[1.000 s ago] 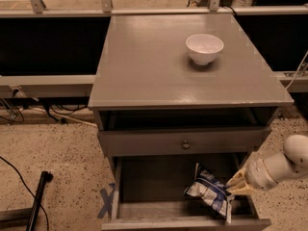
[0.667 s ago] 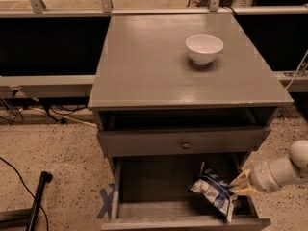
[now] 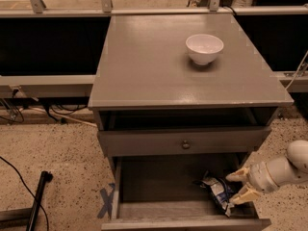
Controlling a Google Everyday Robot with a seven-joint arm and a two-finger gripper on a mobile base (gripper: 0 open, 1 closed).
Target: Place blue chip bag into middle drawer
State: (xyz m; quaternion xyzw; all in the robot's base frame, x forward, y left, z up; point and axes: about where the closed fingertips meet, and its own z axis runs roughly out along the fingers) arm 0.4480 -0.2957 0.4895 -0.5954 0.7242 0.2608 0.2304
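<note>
The blue chip bag (image 3: 216, 189), crumpled dark blue and white foil, lies on the plank floor of the open middle drawer (image 3: 159, 184), at its right side. My gripper (image 3: 241, 186) comes in from the right on a white arm and hangs over the drawer's right end. Its two tan fingers (image 3: 237, 175) are spread apart, just right of the bag. The bag's right end lies close by the lower finger, and the fingers do not close on it.
A white bowl (image 3: 204, 48) stands on the grey cabinet top (image 3: 144, 66). A partly open drawer with a small round knob (image 3: 185, 144) sits above the open drawer. A black pole (image 3: 37, 198), cables and blue tape (image 3: 107, 198) lie on the speckled floor at left.
The gripper has let go of the bag and drawn back a little to the right with its fingers spread. The bag has settled lower onto the drawer floor.
</note>
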